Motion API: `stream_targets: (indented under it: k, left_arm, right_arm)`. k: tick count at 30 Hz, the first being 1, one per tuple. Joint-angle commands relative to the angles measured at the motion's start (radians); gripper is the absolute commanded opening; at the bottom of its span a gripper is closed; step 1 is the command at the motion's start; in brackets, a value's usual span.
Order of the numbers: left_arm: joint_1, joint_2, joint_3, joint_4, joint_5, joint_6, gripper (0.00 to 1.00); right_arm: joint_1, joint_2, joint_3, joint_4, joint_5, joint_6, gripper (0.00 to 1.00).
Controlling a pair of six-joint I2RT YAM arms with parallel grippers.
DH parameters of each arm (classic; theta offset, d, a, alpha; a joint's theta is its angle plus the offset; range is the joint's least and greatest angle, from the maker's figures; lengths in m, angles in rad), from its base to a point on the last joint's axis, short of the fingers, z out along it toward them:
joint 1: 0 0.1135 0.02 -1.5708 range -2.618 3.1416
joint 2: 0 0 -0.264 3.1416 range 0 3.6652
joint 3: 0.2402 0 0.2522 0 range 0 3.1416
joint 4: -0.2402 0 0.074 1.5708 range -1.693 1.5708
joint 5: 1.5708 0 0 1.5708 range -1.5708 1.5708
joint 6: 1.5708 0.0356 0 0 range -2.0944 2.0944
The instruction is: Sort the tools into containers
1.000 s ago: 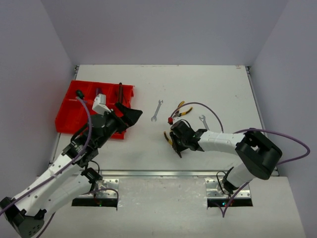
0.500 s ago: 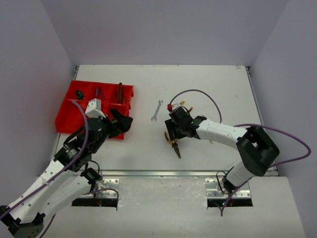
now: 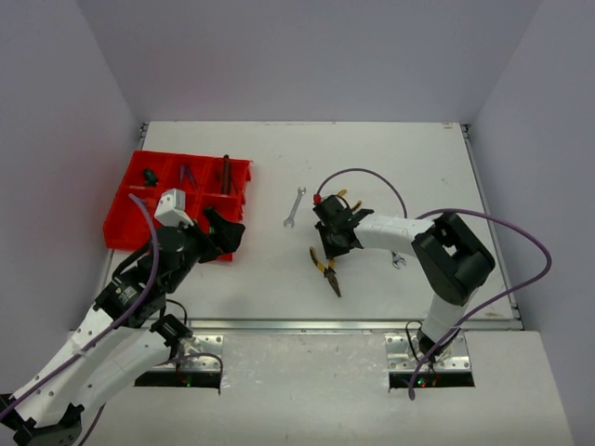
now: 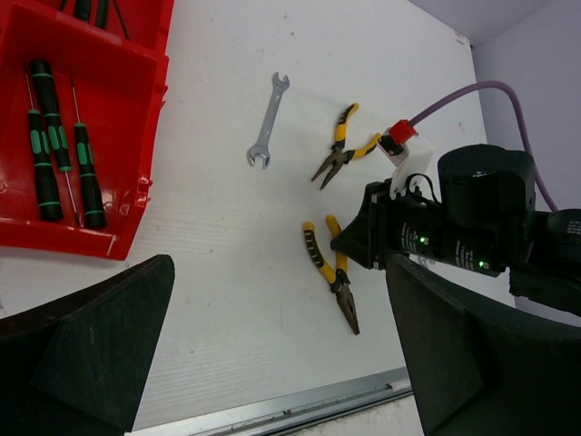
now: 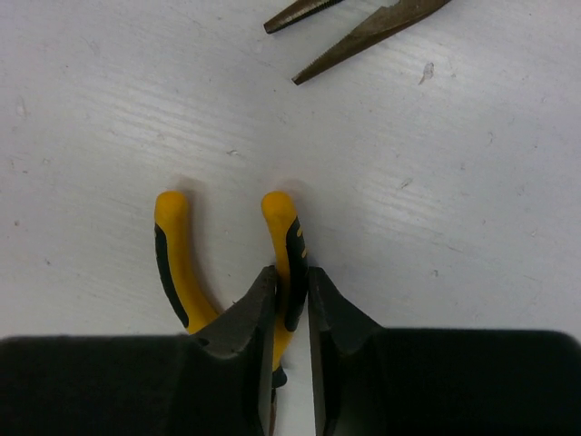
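Note:
My right gripper (image 5: 292, 292) is shut on one handle of the yellow-handled pliers (image 5: 171, 250), which lie on the white table (image 3: 327, 271). In the top view this gripper (image 3: 328, 243) sits mid-table over the handle ends. A second pair of pliers (image 4: 340, 150) lies just beyond, its open tips visible in the right wrist view (image 5: 363, 25). A silver wrench (image 3: 294, 206) lies between the arms. The red tray (image 3: 139, 218) at the far left holds green-black screwdrivers (image 4: 54, 136). My left gripper (image 3: 223, 232) is open and empty beside the tray's near right corner.
Another small wrench (image 3: 398, 260) lies by the right arm's forearm. The right arm's purple cable (image 3: 363, 175) loops over the table behind it. A metal rail (image 4: 300, 404) marks the table's near edge. White walls enclose the left, back and right.

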Motion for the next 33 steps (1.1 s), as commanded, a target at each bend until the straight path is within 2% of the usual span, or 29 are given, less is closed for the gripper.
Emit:
stream_targets:
  k: [1,3,6,9,12,14,18,21,26,29,33]
  left_arm:
    - [-0.006,0.019,-0.006,0.034,0.013,0.022,1.0]
    - [-0.006,0.031,-0.019,0.064,0.025,0.021,1.0]
    - [-0.006,0.055,-0.06,0.129,0.073,0.012,1.0]
    - [-0.008,0.101,-0.138,0.234,0.2,-0.026,1.0]
    - [-0.006,0.193,-0.24,0.414,0.345,-0.092,1.0]
    - [-0.009,0.26,-0.292,0.592,0.435,-0.127,1.0]
    - [-0.021,0.364,-0.377,0.831,0.508,-0.2,1.0]
    - [-0.051,0.428,-0.383,0.992,0.525,-0.221,1.0]
    - [-0.112,0.505,-0.341,1.157,0.542,-0.208,0.95]
    - [-0.149,0.541,-0.31,1.201,0.509,-0.176,0.94]
    - [-0.158,0.613,-0.266,1.197,0.493,-0.161,0.84]
  right_arm:
    - [0.012,0.039,-0.01,-0.031,0.043,0.034,0.04]
    - [0.015,0.029,-0.02,-0.025,0.051,0.044,0.01]
    - [0.024,-0.041,-0.051,0.03,0.053,0.059,0.0]
    - [0.025,-0.148,-0.092,0.069,0.059,0.074,0.0]
    - [0.025,-0.275,-0.144,0.146,0.046,0.075,0.0]
    - [0.026,-0.352,-0.188,0.203,0.029,0.075,0.0]
    - [0.025,-0.44,-0.238,0.253,-0.013,0.082,0.0]
    - [0.025,-0.508,-0.262,0.274,-0.048,0.1,0.0]
    - [0.027,-0.566,-0.252,0.253,-0.079,0.134,0.0]
    - [0.029,-0.592,-0.246,0.243,-0.1,0.146,0.0]
    - [0.035,-0.625,-0.256,0.268,-0.145,0.172,0.0]
